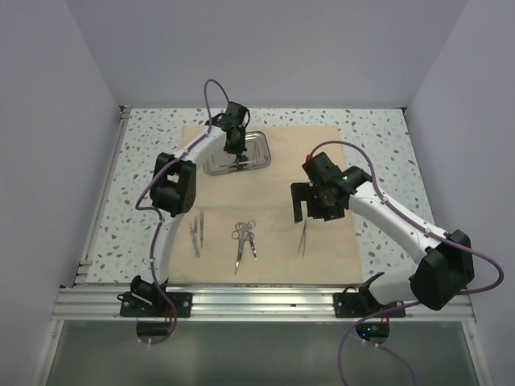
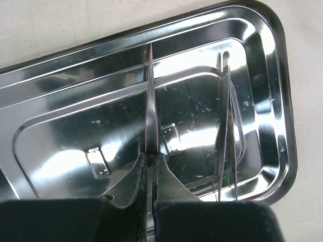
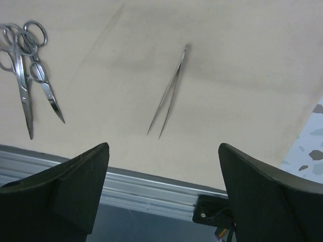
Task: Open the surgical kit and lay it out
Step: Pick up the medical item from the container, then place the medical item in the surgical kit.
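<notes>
Our left claw is pressed together. A thin instrument runs out from between its fingers, pinched edge-on so that we see only a narrow bright strip. We cannot tell what kind of tool it is, nor whether its far tip touches metal. Directly under this claw lies the steel tray. Just right of the claw a second instrument rests in the tray; its near end is cut off by the claw's dark body and its outline blurs into its own reflection. Two small bright rectangles on the tray floor, on either side of the pinched strip, are marks we cannot identify.

Our right claw is spread wide with nothing between its fingers, and it hovers over the beige cloth wrap. Straight ahead of it, well apart, a pair of tweezers lies flat on the cloth. Further off to its left lie two pairs of scissors with loops overlapping, the outermost loop clipped by the frame edge. Behind the claw runs an aluminium rail, and at its right a corner of speckled counter shows.

From above, beyond the scissors on the side away from this claw, two more slim pieces lie on the cloth, too small to name.
</notes>
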